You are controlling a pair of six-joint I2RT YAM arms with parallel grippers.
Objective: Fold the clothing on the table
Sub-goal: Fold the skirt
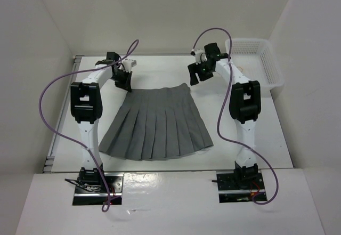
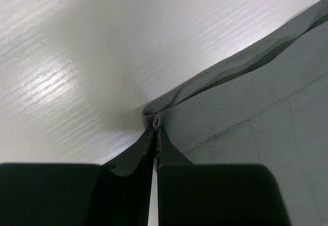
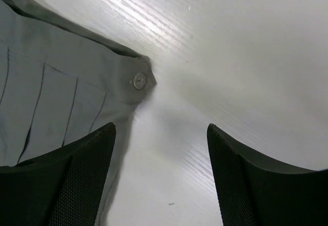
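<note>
One grey pleated skirt [image 1: 157, 126] is lying spread flat in the middle of the white surface [image 1: 277, 139], its narrow waistband pointing to the far side and its wide hem fanning toward the arm bases. It is looking light, soft and limp, so it is likely going to sag and drape wherever it is not being held, and the pleats may be splaying out of line if one corner is rising ahead of the other. The doubled, stitched waistband is appearing to be the firmest part, so its two corners are the sensible places to take hold. The left claw [image 2: 155, 128] is clenched on the left corner of the waistband, a small fold of cloth being pinched right at its tips. The right claw [image 3: 161, 128] is standing released, its jaws apart just short of the right corner, where one small round button [image 3: 139, 80] is showing; the corner is sitting ahead of the tips, not yet between them. Counting up: one skirt, one button in view, two claws, and one white mesh basket [image 1: 256, 59] sitting at the far right corner, well apart from the skirt.
</note>
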